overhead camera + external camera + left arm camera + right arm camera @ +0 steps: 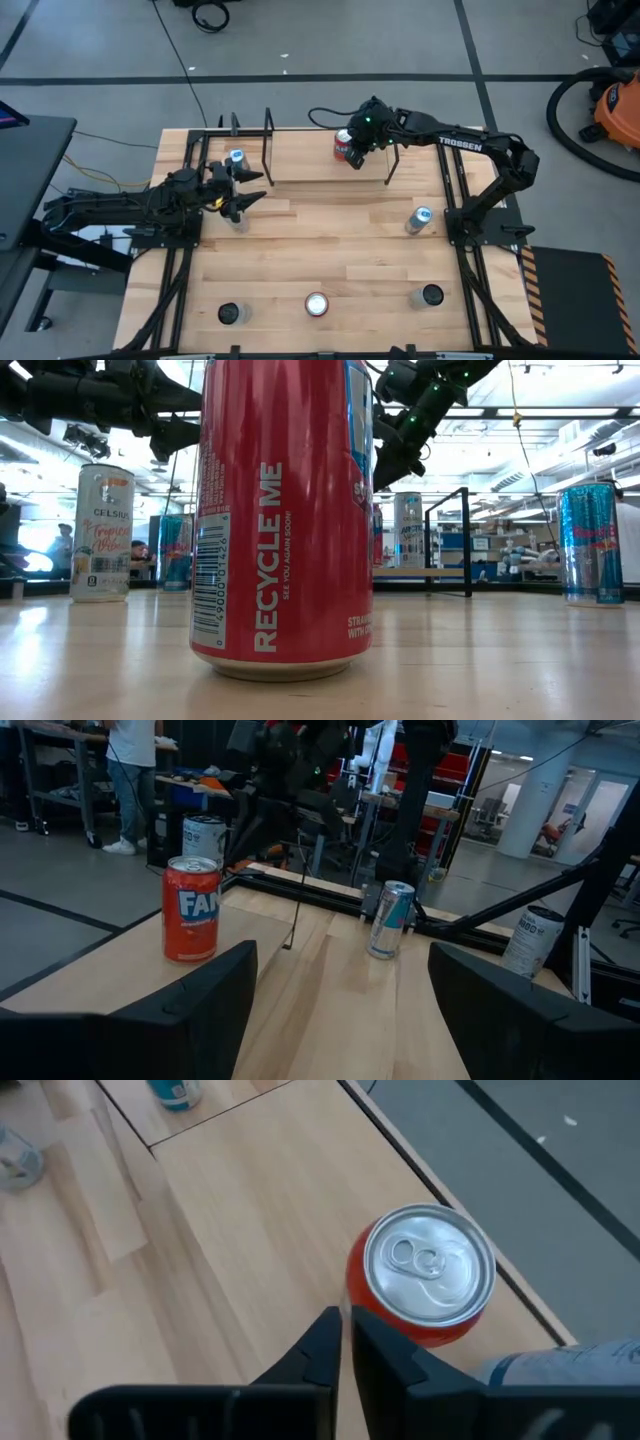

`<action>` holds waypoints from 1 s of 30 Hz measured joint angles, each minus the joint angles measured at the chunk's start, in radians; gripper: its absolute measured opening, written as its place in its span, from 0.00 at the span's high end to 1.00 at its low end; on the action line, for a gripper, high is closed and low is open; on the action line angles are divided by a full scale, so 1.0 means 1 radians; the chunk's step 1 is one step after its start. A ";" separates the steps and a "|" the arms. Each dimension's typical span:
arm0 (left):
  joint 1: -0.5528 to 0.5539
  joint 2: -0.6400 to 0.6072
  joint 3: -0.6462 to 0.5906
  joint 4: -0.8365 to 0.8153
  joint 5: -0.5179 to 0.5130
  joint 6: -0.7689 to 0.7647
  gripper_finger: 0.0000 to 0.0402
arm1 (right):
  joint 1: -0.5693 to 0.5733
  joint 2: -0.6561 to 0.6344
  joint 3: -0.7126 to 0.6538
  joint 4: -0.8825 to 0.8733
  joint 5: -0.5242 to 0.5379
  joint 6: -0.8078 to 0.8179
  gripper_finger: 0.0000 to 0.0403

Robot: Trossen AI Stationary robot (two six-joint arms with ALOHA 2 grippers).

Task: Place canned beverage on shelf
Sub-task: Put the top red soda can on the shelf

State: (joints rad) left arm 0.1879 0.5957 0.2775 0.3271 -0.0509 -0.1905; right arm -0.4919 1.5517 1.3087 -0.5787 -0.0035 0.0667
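The right gripper's fingers are clenched together, holding nothing, just beside the red can, which stands upright on the shelf at the tabletop's far edge. The left gripper hovers near the left edge, its fingers parted and empty.

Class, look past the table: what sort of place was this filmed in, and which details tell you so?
Probably a robotics lab or workshop: a bare grey floor marked with tape lines, cables trailing across it, a shop vacuum beside the wooden table, and equipment racks behind.
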 joint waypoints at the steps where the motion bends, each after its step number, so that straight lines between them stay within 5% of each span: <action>1: 0.000 0.000 0.000 0.000 0.000 0.000 0.26 | 0.000 0.000 0.000 -0.003 -0.003 0.011 0.94; 30: 0.001 0.000 0.000 0.040 -0.015 -0.031 0.26 | 0.101 0.000 -0.034 0.075 0.091 0.071 0.98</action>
State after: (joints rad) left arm 0.1886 0.5957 0.2775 0.3669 -0.0656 -0.2216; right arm -0.3912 1.5520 1.2751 -0.5037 0.0874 0.1374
